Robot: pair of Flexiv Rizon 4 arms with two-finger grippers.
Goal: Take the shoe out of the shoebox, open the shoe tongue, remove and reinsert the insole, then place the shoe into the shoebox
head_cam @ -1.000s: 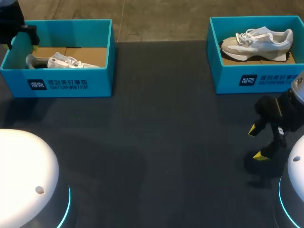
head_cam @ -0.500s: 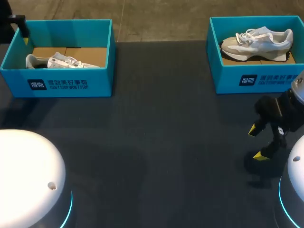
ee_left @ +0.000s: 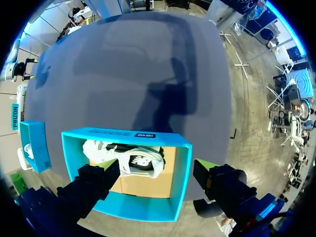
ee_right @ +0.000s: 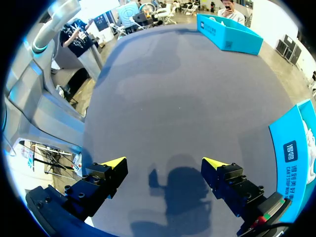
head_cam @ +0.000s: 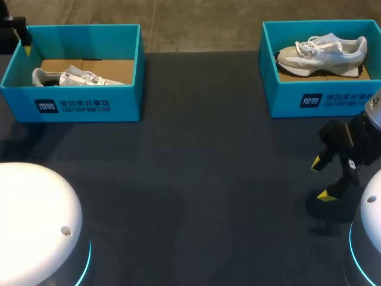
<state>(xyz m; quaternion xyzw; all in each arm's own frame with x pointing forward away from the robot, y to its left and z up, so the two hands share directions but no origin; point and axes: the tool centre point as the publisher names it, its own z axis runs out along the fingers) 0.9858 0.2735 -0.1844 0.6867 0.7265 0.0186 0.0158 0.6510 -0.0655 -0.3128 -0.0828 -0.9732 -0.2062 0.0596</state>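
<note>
The left pincer [ee_left: 155, 169], spread wide and empty, hangs above the shoebox [ee_left: 181, 177] at the worktop's [head_cam: 196, 149] far-left corner. The white sneaker [ee_left: 133, 160] lies below, between its fingers. The right pincer [ee_right: 164, 164] gapes empty.

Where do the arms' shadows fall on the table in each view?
Head view: a dark patch on the table under the right gripper. Right wrist view: that shadow lies between its fingers. Left wrist view: a long shadow crosses the table beyond the shoebox.

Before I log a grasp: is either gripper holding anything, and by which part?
Nothing is held. The left gripper is open above a shoebox; the right gripper is open over the table.
</note>
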